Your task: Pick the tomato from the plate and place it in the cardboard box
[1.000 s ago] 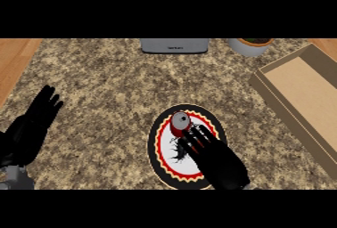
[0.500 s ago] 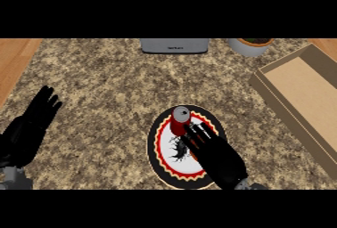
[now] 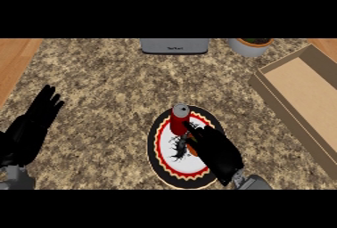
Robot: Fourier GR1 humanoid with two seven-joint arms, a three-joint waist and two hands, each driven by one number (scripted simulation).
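Note:
A drink can (image 3: 178, 121), red with a grey top, sits at the far edge of a white plate (image 3: 168, 161) with a red and black rim, in the middle of the counter. My right hand (image 3: 214, 149) lies over the plate, coming in from the lower right. Its fingers reach the can's near right side and touch it, and they do not visibly curl round it. The orange tomato shows under the fingers. The open cardboard box (image 3: 308, 95) stands at the right edge, apart from the plate. At the left edge my left hand (image 3: 31, 129) rests open, fingers up.
A grey appliance (image 3: 174, 46) stands at the counter's back edge, with a pale pot (image 3: 248, 47) to its right. The speckled counter (image 3: 105, 89) ends at a wooden strip (image 3: 14, 58) on the far left. The box's long wall (image 3: 284, 115) faces the plate.
My right hand has barely moved, and its fingers are still at the can. The can, the plate and my left hand have stayed put.

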